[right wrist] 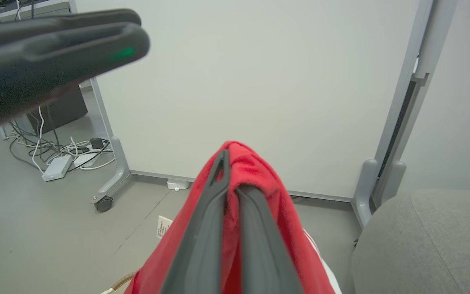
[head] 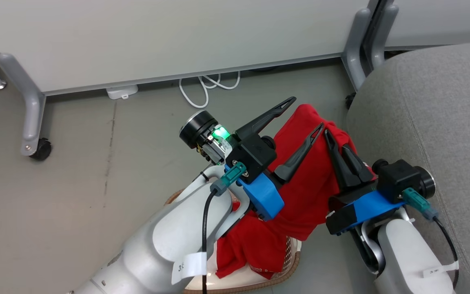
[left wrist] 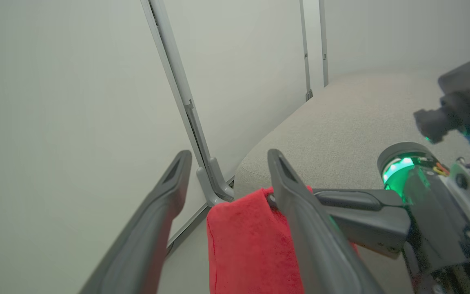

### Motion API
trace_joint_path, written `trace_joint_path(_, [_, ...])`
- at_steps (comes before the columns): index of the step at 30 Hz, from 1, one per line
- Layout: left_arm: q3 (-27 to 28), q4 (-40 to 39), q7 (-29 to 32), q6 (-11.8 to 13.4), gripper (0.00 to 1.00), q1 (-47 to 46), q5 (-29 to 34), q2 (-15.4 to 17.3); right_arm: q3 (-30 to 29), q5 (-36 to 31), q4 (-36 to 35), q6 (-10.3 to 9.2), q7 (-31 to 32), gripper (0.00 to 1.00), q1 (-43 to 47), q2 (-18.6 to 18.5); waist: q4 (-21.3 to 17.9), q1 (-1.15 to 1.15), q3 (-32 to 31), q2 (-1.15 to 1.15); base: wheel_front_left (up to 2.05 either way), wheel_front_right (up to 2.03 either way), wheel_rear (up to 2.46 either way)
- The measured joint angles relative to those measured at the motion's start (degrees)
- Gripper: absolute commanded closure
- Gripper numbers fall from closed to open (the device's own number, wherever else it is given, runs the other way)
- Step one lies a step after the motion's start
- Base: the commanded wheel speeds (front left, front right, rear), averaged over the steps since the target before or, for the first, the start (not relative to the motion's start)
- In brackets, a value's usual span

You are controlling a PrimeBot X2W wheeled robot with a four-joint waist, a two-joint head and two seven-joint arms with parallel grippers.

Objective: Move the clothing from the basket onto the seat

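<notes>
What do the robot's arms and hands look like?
Pale grey arms with small white tags. The left gripper and right gripper each have two long, pointed dark fingers, a black block and a blue bracket. Teal plugs carry black cables; a green light glows by the left wrist.

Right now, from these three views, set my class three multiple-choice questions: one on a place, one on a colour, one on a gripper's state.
1. In the head view, on which side is the seat? A left; B right; C under the basket.
2. What colour is the clothing hanging over the basket? A blue; B red; C green.
3. How is the left gripper? A open; B shut on a cable; C shut on a handle.

Answers: 1 B, the grey cushion lies along the right edge. 2 B, red fabric hangs from the shut right gripper. 3 A, its fingers stand wide apart.
</notes>
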Motion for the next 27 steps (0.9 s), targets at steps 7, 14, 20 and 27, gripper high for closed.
trace_joint_path(7, [-0.60, 0.41, 0.00, -0.13, 0.00, -1.01, 0.16, 0.36, -3.21, -0.42, -1.70, 0.00, 0.00, 1.00, -1.38, 0.00, -3.69, 0.00, 2.48, 0.00, 0.00, 0.00, 0.00])
trace_joint_path(14, [-1.40, 0.85, 0.27, -0.18, 0.00, -1.85, 0.51, 1.07, -6.58, -0.48, -3.87, 0.00, 0.00, 1.00, -2.31, 0.01, -7.73, 0.00, 5.20, 0.00, 0.00, 0.00, 0.00])
trace_joint_path(20, [-2.29, 1.10, 0.67, -0.27, 0.00, -2.40, 0.65, 1.70, -9.84, -0.42, -5.92, 0.00, 0.00, 1.00, -2.74, -0.01, -11.09, 0.00, 7.85, 0.00, 0.00, 0.00, 0.00])
trace_joint_path(27, [-3.03, 1.03, 1.12, -0.52, 0.00, -2.99, 1.02, 2.79, -13.24, 0.36, -8.00, 0.00, -0.01, 1.00, -2.69, -0.01, -15.16, 0.00, 10.37, 0.00, 0.00, 0.00, 0.00])
